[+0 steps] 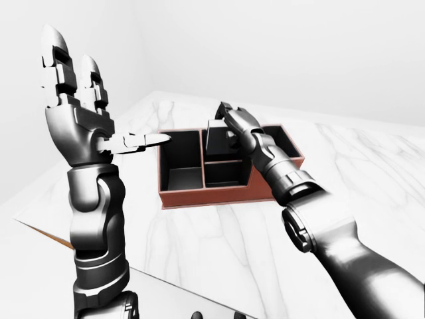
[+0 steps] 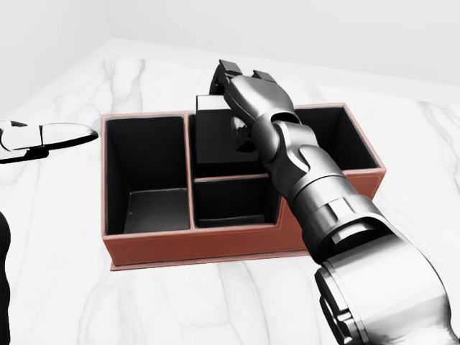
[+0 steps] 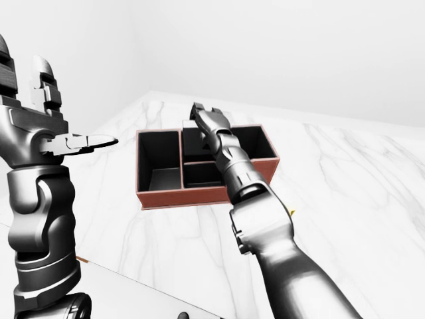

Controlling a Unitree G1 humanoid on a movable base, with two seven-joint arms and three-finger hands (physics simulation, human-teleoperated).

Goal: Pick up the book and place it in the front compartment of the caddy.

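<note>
The red-brown caddy with black compartments lies on the white marble table. The black book stands tilted in the caddy's upper middle compartment in the head view, its top edge above the rim. My right hand reaches over the caddy from the lower right. Its fingers hook over the book's top edge and the thumb presses the near face, so it is shut on the book. My left hand is raised at the left, open, fingers up, away from the caddy.
The tall left compartment and the lower middle compartment hold nothing. The table's edge runs along the lower left of the left-eye view. White walls stand behind the table.
</note>
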